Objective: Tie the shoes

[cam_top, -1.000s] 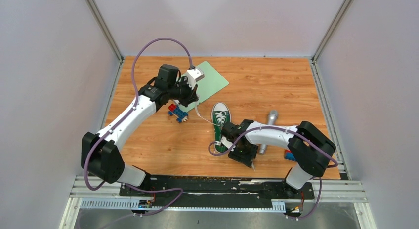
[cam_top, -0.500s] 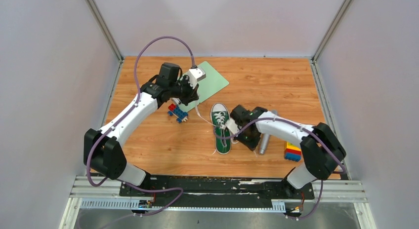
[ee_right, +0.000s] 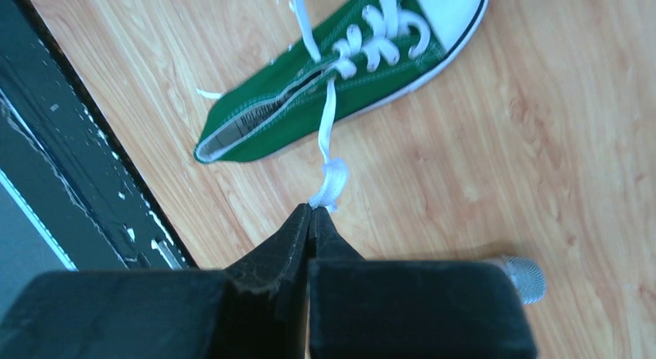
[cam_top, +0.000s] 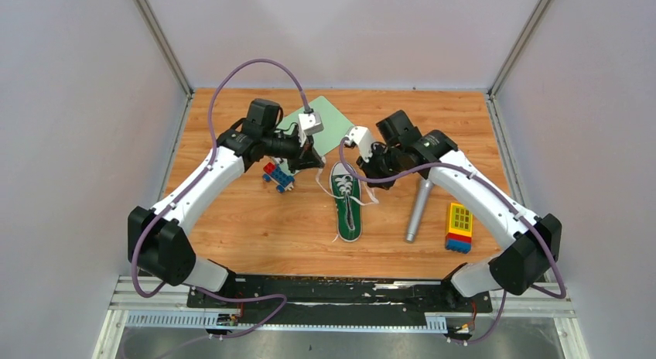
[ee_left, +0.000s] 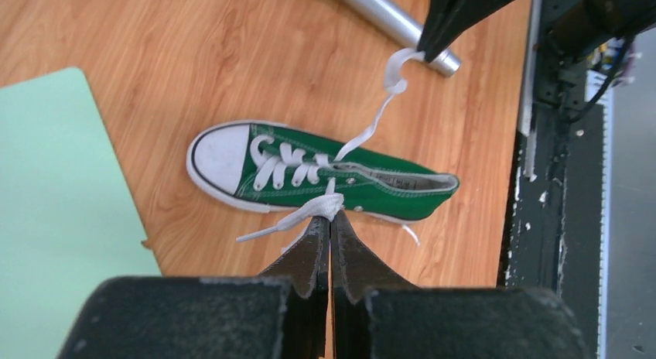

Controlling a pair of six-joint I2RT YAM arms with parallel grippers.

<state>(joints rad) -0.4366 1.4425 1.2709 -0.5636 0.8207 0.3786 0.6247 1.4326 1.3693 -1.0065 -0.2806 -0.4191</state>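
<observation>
Near the middle of the wooden tabletop (cam_top: 247,227), the green sneaker (cam_top: 346,203) is lying flat on its sole, its white toe cap pointing toward the far edge and its heel toward the near edge. Just left of the toe, the left gripper (ee_left: 330,222) is hovering with its jaws pressed together, pinching one white lace (ee_left: 298,213). The right gripper (ee_right: 311,212) is hanging just right of the toe, its jaws likewise pinching the other lace (ee_right: 328,142). A grey microphone (cam_top: 418,208) is lying right of the shoe, with a stack of coloured blocks (cam_top: 459,227) beyond it toward the right edge. A pale green mat (cam_top: 333,121) is sitting by the far edge, and a red-and-blue block cluster (cam_top: 277,176) is resting left of the shoe. Plain pale walls are enclosing the table on three sides, and a black rail (cam_top: 340,285) is running along the near edge.
</observation>
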